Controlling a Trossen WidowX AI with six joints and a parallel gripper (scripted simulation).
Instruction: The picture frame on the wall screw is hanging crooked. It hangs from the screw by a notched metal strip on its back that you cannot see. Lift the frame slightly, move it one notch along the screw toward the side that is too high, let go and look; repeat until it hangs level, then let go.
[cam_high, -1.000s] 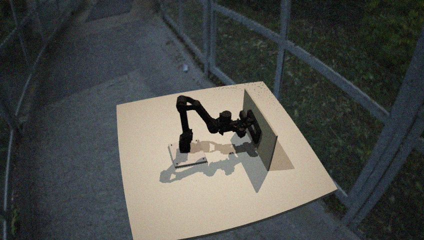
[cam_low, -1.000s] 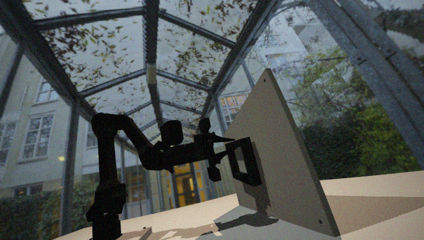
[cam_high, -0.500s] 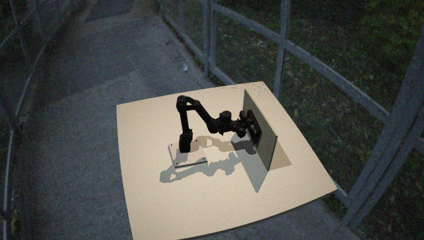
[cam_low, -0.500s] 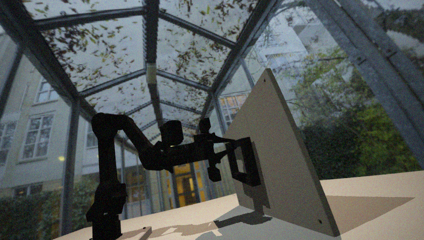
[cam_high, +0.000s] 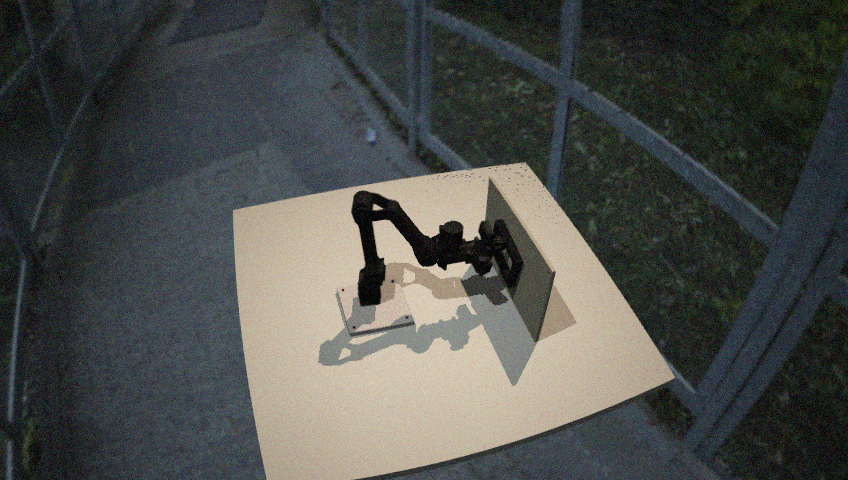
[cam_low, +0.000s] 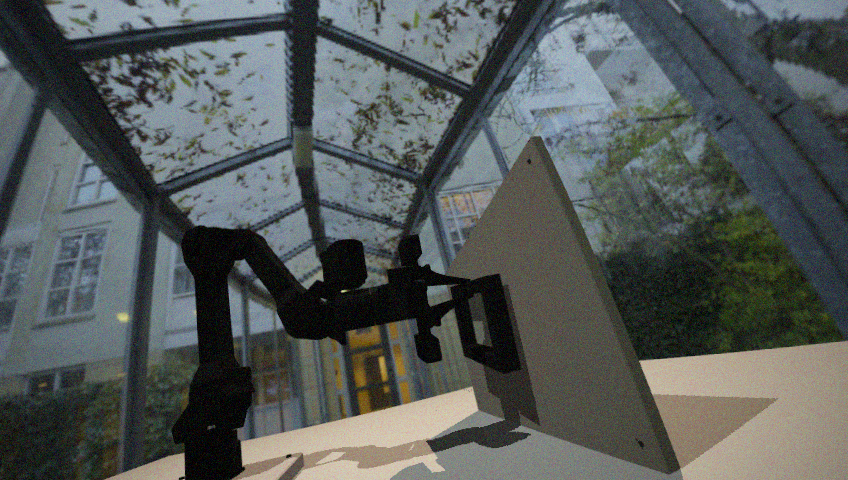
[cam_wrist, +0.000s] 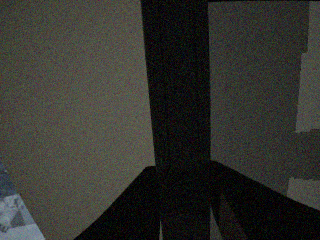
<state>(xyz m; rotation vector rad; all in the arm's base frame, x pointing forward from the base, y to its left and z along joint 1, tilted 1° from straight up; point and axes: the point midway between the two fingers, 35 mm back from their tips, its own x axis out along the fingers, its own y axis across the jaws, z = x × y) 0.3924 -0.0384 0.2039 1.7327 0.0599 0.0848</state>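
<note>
Wall panel (cam_low: 559, 285) ahead — open room behind.

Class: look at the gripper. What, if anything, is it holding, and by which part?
The gripper is shut on the picture frame, gripping its top bar.

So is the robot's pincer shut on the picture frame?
Yes. The pincer is shut on the dark frame's top bar; both fingers squeeze it.

The top view looked down from high, well off the counter's (cam_high: 285, 368) corner; the exterior sat low near its edge, sharing the wall panel (cam_low: 553, 285); the wrist view was close against it.
</note>
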